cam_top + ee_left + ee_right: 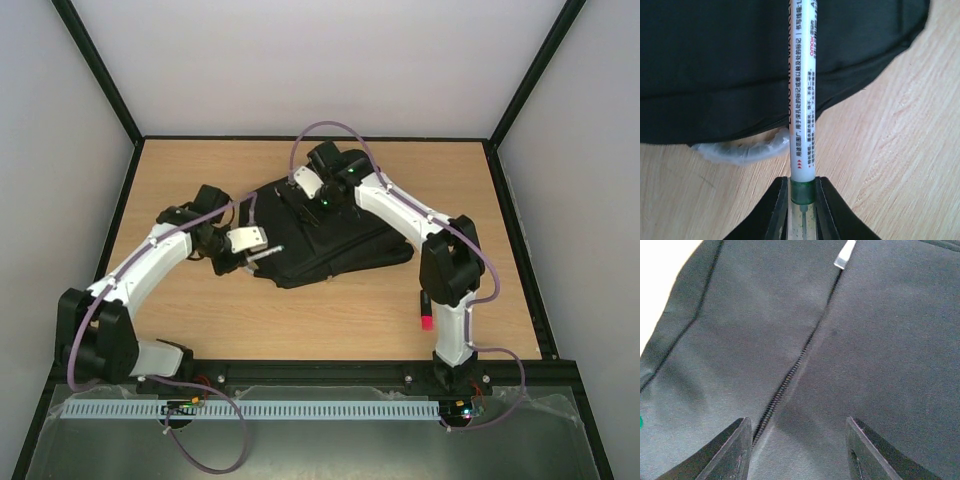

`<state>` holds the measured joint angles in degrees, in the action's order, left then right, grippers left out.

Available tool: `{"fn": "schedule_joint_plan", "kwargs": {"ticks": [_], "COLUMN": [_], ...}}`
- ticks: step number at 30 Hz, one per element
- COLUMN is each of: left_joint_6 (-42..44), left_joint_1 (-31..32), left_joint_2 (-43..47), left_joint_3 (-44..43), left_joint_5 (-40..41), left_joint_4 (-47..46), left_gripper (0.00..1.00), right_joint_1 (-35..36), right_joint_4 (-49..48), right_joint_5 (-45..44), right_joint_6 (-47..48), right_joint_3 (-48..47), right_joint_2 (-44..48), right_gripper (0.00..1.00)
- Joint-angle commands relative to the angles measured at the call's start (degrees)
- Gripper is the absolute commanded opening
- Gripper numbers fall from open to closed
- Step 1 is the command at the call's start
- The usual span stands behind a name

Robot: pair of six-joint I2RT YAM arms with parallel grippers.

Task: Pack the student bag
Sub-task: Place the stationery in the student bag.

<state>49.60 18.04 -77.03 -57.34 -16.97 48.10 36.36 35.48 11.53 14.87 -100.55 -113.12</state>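
Beside the bag [345, 250], a marker [801, 100] is held by the left gripper [803, 196]; under the spread right gripper [797, 445], the zip [790, 375] is already undone.

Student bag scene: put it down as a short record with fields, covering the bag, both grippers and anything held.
bag: black student bag lying flat on the wooden table
zipper: open along the stretch in the right wrist view, metal pull at the far end
left gripper: shut on a white marker pen by its green end, pen pointing toward the bag
right gripper: open, straddling the zipper; contact with the fabric unclear
loop handle: grey-white, at the bag's edge
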Motion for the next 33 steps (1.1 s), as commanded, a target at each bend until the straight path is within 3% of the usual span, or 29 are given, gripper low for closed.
{"fn": "schedule_joint_plan", "kwargs": {"ticks": [1,7,17,20,22,23,26,33], "left_joint_6": [-7.7,-14.85,-23.85,-26.39,-27.26,-27.54,-28.42,-32.56], "left_joint_1": [-3.54,-6.88,-7.86,-7.86,-7.81,-7.72,-7.12,-5.76], "left_joint_2": [-2.75,-8.11,-14.88,-16.14,-16.81,-17.16,-19.14,-26.97], "left_joint_3": [-2.57,-5.3,-10.34,-10.6,-10.83,-11.0,-12.44,-19.62], "left_joint_5": [-3.68,-7.88,-11.91,-13.8,-14.46,-14.77,-16.12,-23.06], "left_joint_4": [0.5,-1.58,-2.34,-3.1,-3.38,-3.5,-3.54,-4.95], "left_gripper": [0.08,0.09,0.09,0.09,0.09,0.09,0.09,0.09], "right_joint_1": [0.88,3.38,6.13,6.18,6.18,6.13,6.18,6.18], "right_joint_4": [2.22,0.94,-1.42,-2.03,-1.78,-1.51,-0.51,0.7], "right_joint_5": [-7.61,-10.3,-20.72,-23.86,-23.81,-22.95,-18.22,-15.17], "right_joint_6": [-1.96,-1.8,-2.74,-2.9,-3.06,-3.17,-3.45,-2.93], "right_joint_3": [-2.25,-2.09,-2.79,-2.77,-3.16,-3.41,-3.91,-3.79], "right_joint_2": [-2.46,-3.4,-7.84,-8.68,-8.09,-7.54,-5.63,-2.89], "right_gripper": [0.52,0.6,0.62,0.49,0.33,0.2,0.02,0.01]}}
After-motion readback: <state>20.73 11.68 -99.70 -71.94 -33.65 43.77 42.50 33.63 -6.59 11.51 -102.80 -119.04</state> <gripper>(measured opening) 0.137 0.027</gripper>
